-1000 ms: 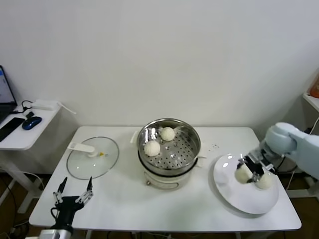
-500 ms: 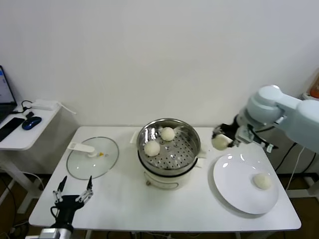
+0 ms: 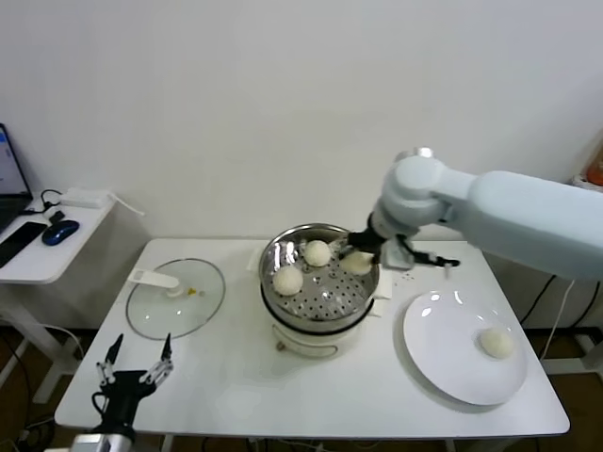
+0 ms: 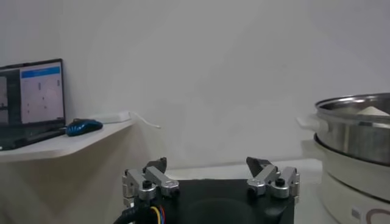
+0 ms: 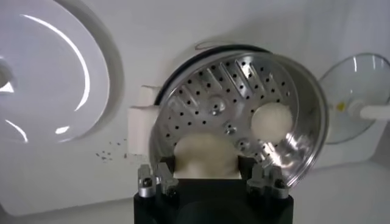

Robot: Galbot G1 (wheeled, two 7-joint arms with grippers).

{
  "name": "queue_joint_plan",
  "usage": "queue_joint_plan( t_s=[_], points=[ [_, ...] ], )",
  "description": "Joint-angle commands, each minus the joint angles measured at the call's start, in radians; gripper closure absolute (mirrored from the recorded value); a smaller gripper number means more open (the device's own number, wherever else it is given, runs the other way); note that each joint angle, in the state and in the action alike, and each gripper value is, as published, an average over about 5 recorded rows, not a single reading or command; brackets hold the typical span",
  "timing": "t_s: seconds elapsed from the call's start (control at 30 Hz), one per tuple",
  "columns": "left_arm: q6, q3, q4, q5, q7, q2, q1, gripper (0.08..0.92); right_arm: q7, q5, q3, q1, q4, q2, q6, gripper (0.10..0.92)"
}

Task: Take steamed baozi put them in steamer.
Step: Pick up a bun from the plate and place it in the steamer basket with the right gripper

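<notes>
Head view shows you the steamer (image 3: 320,275) in the middle of the table (image 3: 236,377) on its cream pot base (image 3: 306,341), with two buns resting on its holed floor: one (image 3: 287,280) toward the near left, one (image 3: 317,252) toward the back. Your right gripper (image 3: 360,252) hangs over the steamer's back right rim, its fingers pinched on a third bun (image 3: 355,263); the right wrist view puts that bun (image 5: 206,156) between the fingers, above the holed floor. A fourth bun (image 3: 496,343) lies alone on the white plate (image 3: 443,363) to the right of the steamer. The glass lid (image 3: 176,297) lies flat on the table to the steamer's left. Your left gripper (image 3: 135,367) waits at the table's near left corner with its fingers spread apart, holding nothing.
</notes>
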Motion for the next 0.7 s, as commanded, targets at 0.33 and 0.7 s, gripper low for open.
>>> queue_joint_plan(
  t_s=[0.33,0.7],
  points=[
    [0.008,0.001,0.015,-0.001,0.000,0.013,-0.011,0.177,0.005,-0.175,-0.035,-0.133,-0.074,0.183,0.088,0.355],
    [0.009,0.012,0.026,0.006,0.001,0.012,-0.018,0.177,-0.003,-0.193,-0.042,-0.155,-0.079,0.201,0.099,0.355]
  ],
)
